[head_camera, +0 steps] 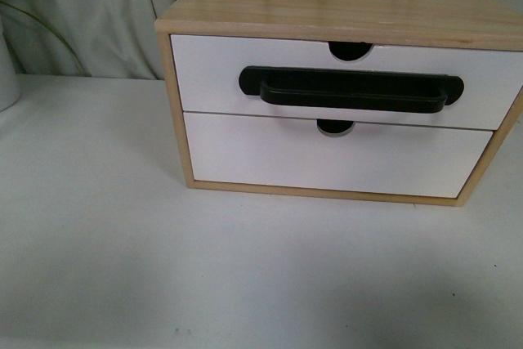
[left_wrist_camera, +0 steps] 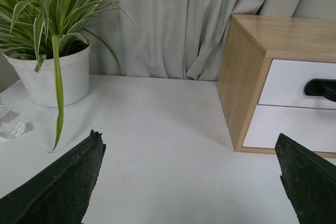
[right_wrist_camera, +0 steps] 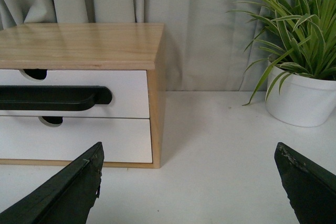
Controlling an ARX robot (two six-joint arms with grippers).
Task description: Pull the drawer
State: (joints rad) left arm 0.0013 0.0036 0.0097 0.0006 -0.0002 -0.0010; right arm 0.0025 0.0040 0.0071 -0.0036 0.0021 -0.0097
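the drawer point(head_camera: 214, 71), white-fronted and fully shut, fills the upper slot of a light wood cabinet point(head_camera: 327, 2). its long black bar handle point(head_camera: 351, 90) runs across the front below a half-round notch point(head_camera: 350, 51). beneath it in the same cabinet is a plain white front point(head_camera: 327, 157) with no handle. the cabinet stands on a white table point(head_camera: 122, 243) before a grey curtain point(head_camera: 82, 6).

the left gripper point(left_wrist_camera: 189, 137) is short of the cabinet's front, off towards one end. its dark fingers are spread wide with nothing between them. the right gripper point(right_wrist_camera: 189, 146) is likewise wide open and empty, facing the cabinet's other front corner. neither arm shows in the front view. a white plant pot point(left_wrist_camera: 52, 77) stands well apart from one end of the cabinet, and a second pot point(right_wrist_camera: 302, 100) well apart from the other.

the reach has not yet begun, by the look of it. the better course is probably to bring one claw level with the bar near its middle, one finger above and one below. it should close firmly, then draw straight out from the cabinet's face without lifting or twisting. the cabinet looks light and may slide along with the pull, so a slow pull, or the free claw pressed on the cabinet's top, would help.

no brand, label or writing can be read on anything.
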